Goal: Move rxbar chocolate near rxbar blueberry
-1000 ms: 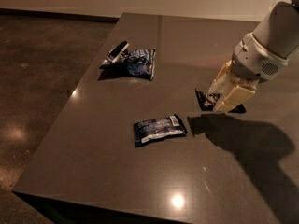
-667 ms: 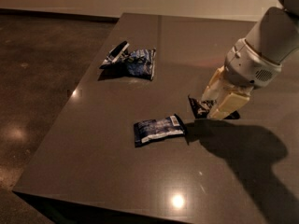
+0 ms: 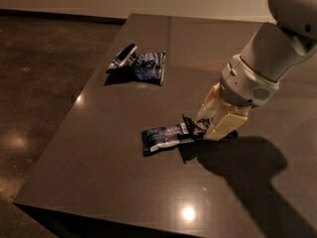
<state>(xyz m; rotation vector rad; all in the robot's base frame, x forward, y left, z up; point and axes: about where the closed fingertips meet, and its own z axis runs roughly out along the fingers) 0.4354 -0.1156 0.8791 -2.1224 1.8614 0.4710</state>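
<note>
Dim scene, overhead glare spot on table (image 3: 99,182) front, hard shadow beside mid-table pincer (image 3: 207,129) opening over rxbar chocolate (image 3: 190,125)

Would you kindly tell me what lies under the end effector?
The rxbar chocolate: both ends show, beside the rxbar blueberry. The end effector, low over the table, covers the rest.

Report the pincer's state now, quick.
Pincer: opening over the small flat black bar wrapper with white lettering, low on the dark grey table, its wrapper end touching the flat dark blue bar wrapper.
</note>
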